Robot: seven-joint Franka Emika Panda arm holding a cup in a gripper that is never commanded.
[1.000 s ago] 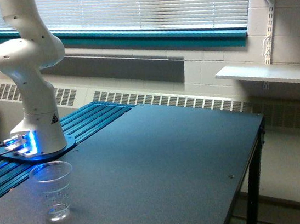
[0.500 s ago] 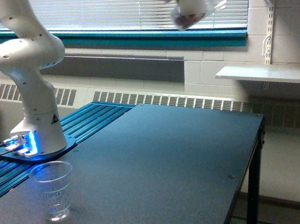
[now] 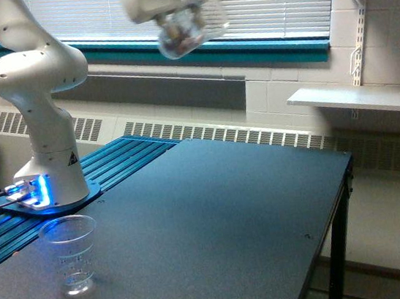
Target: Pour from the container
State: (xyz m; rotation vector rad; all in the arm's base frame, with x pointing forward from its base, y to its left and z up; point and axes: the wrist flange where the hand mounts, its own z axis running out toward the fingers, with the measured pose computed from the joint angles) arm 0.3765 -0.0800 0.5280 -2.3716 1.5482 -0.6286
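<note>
High at the top centre of the exterior view, my gripper (image 3: 181, 20) is shut on the container (image 3: 182, 35), a small clear rounded cup with reddish-brown and white pieces inside. It hangs well above the table and looks blurred. A taller clear ribbed cup (image 3: 71, 254) stands upright near the table's front corner on the exterior view's left, far below and to the left of the container.
The dark table (image 3: 218, 228) has its right edge near a metal leg (image 3: 340, 249). The arm's white base (image 3: 49, 169) stands on blue ribbed rails (image 3: 114, 168) behind the ribbed cup. Wall shelves (image 3: 359, 99) hang on the right, beyond the table.
The gripper with the container has come into view from the top right and travelled leftward, now sitting slightly lower and nearer the arm's base. The ribbed cup has not moved.
</note>
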